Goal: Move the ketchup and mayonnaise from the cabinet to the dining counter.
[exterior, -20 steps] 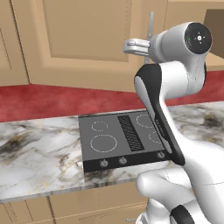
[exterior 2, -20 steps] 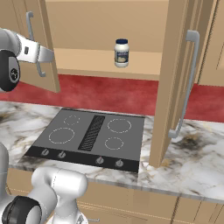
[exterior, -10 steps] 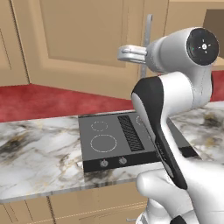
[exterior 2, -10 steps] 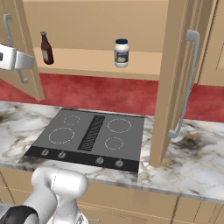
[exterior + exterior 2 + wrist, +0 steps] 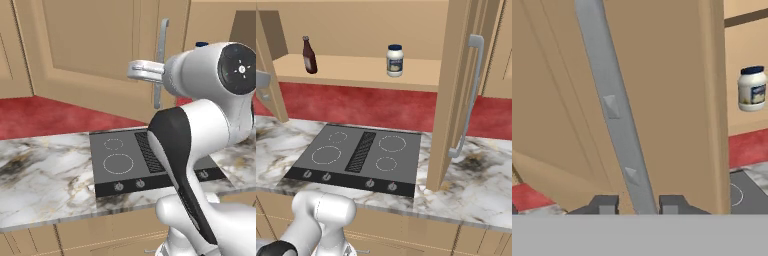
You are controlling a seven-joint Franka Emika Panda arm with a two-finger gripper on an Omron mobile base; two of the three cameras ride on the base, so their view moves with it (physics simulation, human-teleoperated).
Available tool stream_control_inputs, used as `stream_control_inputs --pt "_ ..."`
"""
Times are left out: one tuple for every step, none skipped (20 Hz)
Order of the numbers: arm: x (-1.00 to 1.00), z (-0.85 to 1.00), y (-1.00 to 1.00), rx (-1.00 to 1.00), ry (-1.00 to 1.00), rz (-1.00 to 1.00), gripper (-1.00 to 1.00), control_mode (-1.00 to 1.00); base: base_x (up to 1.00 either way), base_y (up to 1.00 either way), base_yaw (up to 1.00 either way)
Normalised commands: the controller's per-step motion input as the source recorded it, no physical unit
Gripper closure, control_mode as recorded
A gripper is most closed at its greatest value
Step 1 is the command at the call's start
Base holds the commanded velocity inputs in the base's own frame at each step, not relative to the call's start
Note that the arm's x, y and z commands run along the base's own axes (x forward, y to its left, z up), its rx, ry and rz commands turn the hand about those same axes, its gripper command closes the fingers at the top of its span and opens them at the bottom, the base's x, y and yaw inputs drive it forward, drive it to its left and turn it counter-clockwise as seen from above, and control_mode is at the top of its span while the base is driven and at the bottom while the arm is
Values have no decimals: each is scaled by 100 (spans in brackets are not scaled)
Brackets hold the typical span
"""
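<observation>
Kitchen wall cabinet (image 5: pixel 451 75) open: ketchup (image 5: pixel 308 55) and mayonnaise (image 5: pixel 395 60) upright on its shelf, well apart, ketchup left. Gripper (image 5: pixel 639 204) clamped on the left door's handle (image 5: pixel 614 112), bar running lengthwise between the fingertips.

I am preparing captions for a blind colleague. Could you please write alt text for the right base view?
An open tan wall cabinet holds a dark red-brown ketchup bottle and, apart to its right, a white mayonnaise jar with a blue lid, both upright on one shelf. Below is a marble worktop with a black cooktop.
</observation>
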Motion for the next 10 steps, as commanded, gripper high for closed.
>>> stream_control_inputs --pt "-43 0 0 10 0 -1 -100 -100 0 0 0" --pt "-40 0 -12 10 0 -2 -100 -100 0 0 0" --pt "-42 0 -18 11 0 -5 -100 -100 0 0 0" --pt "-49 0 -21 11 0 -6 -100 -100 0 0 0" --pt "-51 0 -20 11 0 -5 -100 -100 0 0 0" --pt "-54 0 -17 12 0 -5 -100 -100 0 0 0" --pt "-60 0 -21 14 0 -4 -100 -100 0 0 0" --pt "-58 0 -24 16 0 -3 -100 -100 0 0 0" --pt "-54 1 -27 17 0 -3 -100 -100 0 0 0" --pt "-44 5 -39 19 0 -2 -100 -100 0 0 0"
